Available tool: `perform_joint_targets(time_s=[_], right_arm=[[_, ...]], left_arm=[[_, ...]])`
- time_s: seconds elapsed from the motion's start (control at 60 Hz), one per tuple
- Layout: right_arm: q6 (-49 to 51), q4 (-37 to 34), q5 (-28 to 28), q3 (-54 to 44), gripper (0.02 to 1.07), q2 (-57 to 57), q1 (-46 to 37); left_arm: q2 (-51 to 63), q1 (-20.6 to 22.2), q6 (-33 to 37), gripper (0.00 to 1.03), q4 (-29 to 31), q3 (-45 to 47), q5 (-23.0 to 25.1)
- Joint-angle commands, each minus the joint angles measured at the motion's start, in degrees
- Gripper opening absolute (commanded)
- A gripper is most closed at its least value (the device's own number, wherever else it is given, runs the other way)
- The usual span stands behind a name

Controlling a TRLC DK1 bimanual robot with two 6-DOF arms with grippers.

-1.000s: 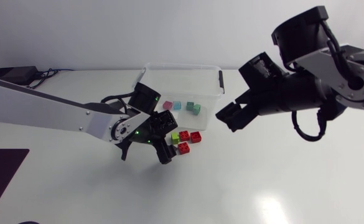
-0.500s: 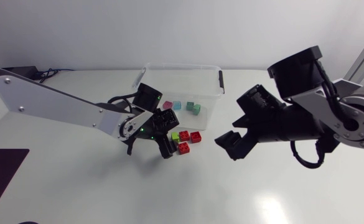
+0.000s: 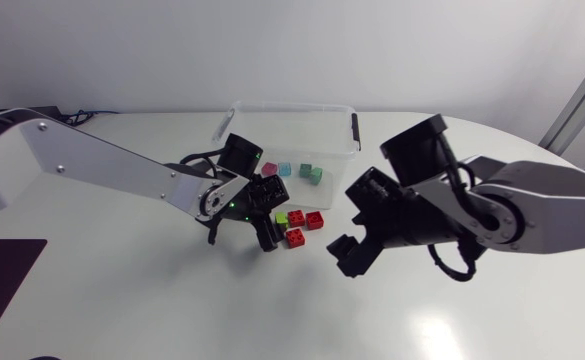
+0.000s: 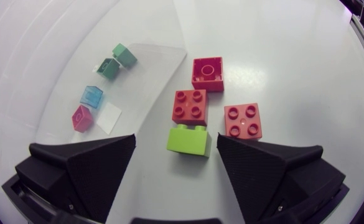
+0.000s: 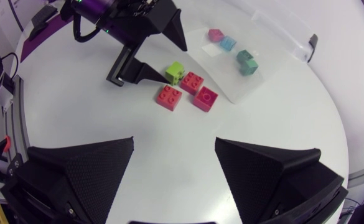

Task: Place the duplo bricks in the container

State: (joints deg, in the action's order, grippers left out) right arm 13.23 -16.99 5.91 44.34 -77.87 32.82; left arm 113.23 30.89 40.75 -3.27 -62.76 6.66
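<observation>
Left claw [image 3: 269, 217] sits released at the middle of the head view, its fingers spread either side of the lime brick [image 3: 281, 219]. The red bricks [image 3: 296, 217] lie just right of it. The clear container [image 3: 290, 105] stands above them in the frame, with other bricks [image 3: 285, 169] already inside. Your right claw [image 3: 347, 253], also released and holding nothing, hangs lower right of the cluster, near but apart.

From the left wrist, the lime brick lies between the fingertips, touching neither as far as you can tell. One of the red bricks sits against its far side and another just ahead of one fingertip. You should centre on the lime one, close squarely on its flat sides and lift straight up, so the neighbours are not dragged along.

From the right wrist, bare worktop [image 5: 175, 146] lies under and ahead of that claw, so you have room there. The container's near wall is the edge to mind; carry the brick high over it.
</observation>
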Motion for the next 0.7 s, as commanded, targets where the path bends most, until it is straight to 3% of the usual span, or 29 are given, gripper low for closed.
perform_joint_targets(time_s=[0.0,0.117,0.183,0.283,0.683], right_arm=[[-1.0,1.5,-0.7,-0.7,0.96,-3.8,2.1],[-1.9,2.8,-0.7,0.7,0.97,-6.9,2.6],[-2.3,3.4,-0.8,1.5,0.96,-9.1,2.4],[-2.6,4.2,-1.2,3.1,0.96,-12.7,2.5],[-5.6,6.9,-4.9,10.0,0.96,-24.6,4.4]], left_arm=[[2.0,-0.2,1.4,0.81,1.2,-2.2,1.6],[3.0,-0.2,1.6,0.68,2.4,-3.2,2.9],[3.5,-0.2,1.7,0.55,3.1,-3.7,3.9],[4.2,-0.2,1.7,0.28,3.9,-4.1,4.7],[0.3,-1.6,2.2,0.24,14.3,-2.6,6.4]])
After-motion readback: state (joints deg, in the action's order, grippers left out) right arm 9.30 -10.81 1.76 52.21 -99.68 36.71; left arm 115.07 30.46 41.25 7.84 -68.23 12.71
